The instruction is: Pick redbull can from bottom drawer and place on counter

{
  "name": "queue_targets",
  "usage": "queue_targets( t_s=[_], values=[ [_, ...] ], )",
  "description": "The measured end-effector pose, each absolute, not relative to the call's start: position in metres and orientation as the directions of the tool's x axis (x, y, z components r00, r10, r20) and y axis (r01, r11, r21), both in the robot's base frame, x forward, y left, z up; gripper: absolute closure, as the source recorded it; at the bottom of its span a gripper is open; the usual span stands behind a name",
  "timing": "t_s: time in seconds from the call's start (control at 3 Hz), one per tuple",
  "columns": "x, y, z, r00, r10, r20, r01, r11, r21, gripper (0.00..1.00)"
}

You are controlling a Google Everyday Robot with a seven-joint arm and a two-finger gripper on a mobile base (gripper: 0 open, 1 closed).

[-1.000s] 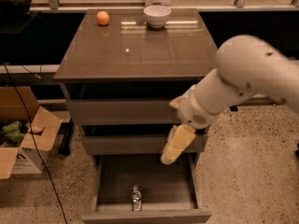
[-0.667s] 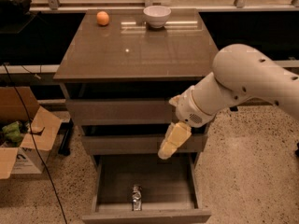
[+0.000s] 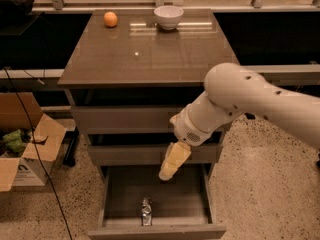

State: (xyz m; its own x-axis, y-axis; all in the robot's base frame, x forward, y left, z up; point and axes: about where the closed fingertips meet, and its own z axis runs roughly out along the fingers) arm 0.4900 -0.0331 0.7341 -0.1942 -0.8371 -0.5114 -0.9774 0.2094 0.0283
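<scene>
The redbull can [image 3: 146, 211] stands upright near the front middle of the open bottom drawer [image 3: 155, 229]. It is small, silver and shiny. My gripper [image 3: 166, 174] hangs on the white arm over the back of the drawer, above and a little right of the can, and does not touch it. The counter [image 3: 150, 59] is the glossy grey-brown top of the cabinet above.
An orange fruit [image 3: 110, 19] and a white bowl [image 3: 168, 16] sit at the counter's far edge. The two upper drawers [image 3: 125, 119] are shut. An open cardboard box [image 3: 25, 149] and a black cable [image 3: 35, 154] lie on the floor at the left.
The arm has swung left and down, bringing my gripper lower over the open drawer and nearer the can. The can has not moved.
</scene>
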Motion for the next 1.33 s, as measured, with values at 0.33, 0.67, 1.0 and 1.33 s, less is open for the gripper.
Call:
queue_targets(
  t_s=[0.33,0.67,1.0,1.33],
  values=[
    [0.478,-0.009,0.656,-0.211,-0.821,-0.53,-0.977,0.181,0.11,0.0],
    [0.469,-0.001,0.606,-0.24,-0.797,-0.555,-0.97,0.179,0.163,0.0],
    [0.46,-0.008,0.54,-0.295,-0.765,-0.573,-0.954,0.198,0.227,0.0],
    [0.457,-0.014,0.468,-0.356,-0.741,-0.57,-0.927,0.203,0.316,0.0]
  ],
)
